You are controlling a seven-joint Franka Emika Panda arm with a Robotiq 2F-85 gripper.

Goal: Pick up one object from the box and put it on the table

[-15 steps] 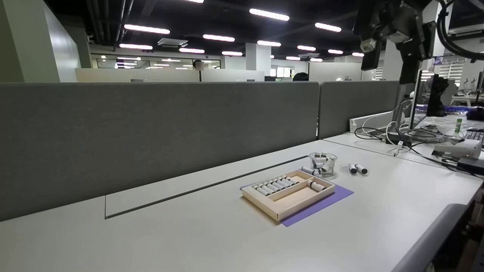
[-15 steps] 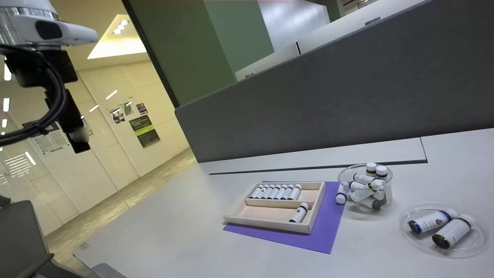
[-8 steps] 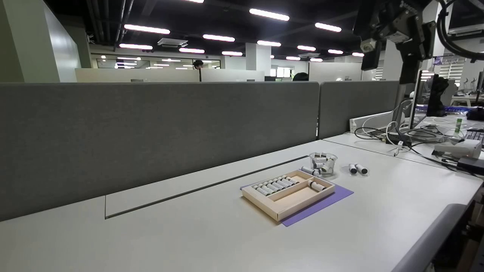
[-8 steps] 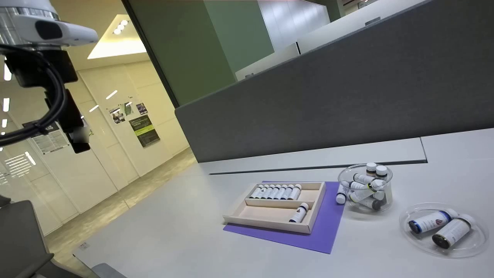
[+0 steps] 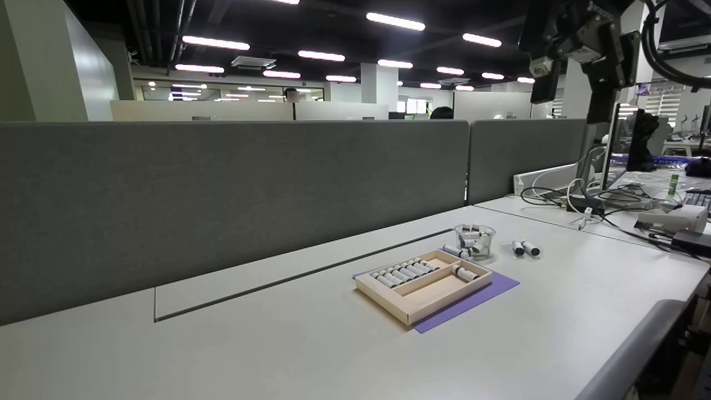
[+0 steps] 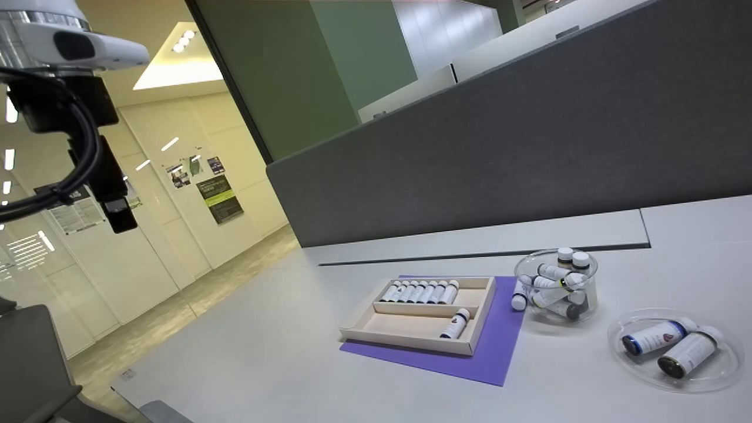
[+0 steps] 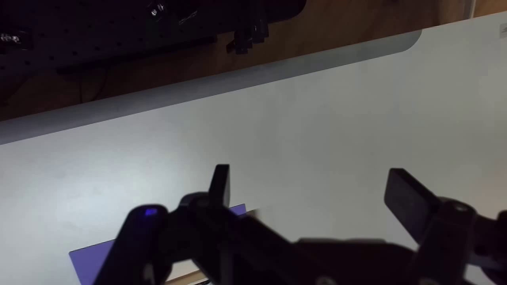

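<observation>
The box [image 5: 382, 300] is a shallow tan wooden tray on the table [image 5: 250, 350]; both exterior views show it, also here [image 6: 399, 323]. Its back compartment holds a row of several small white vials [image 6: 414, 292]. One lone vial [image 6: 456, 324] lies at one end of the front compartment. In the wrist view only slivers of the box [image 7: 184, 277] show behind the gripper. My gripper [image 7: 309, 174] is open with nothing between its fingers, over the table [image 7: 301, 130]. In an exterior view the gripper [image 5: 572, 108] hangs high above the table, well apart from the box.
A purple mat [image 6: 499, 346] lies under the box. A clear cup [image 6: 590, 296] of vials stands beside it, with a loose vial [image 6: 519, 294] against it. A clear dish [image 6: 731, 376] holds two vials. A grey partition [image 5: 233, 200] runs behind; cables [image 5: 583, 203] lie at the far end.
</observation>
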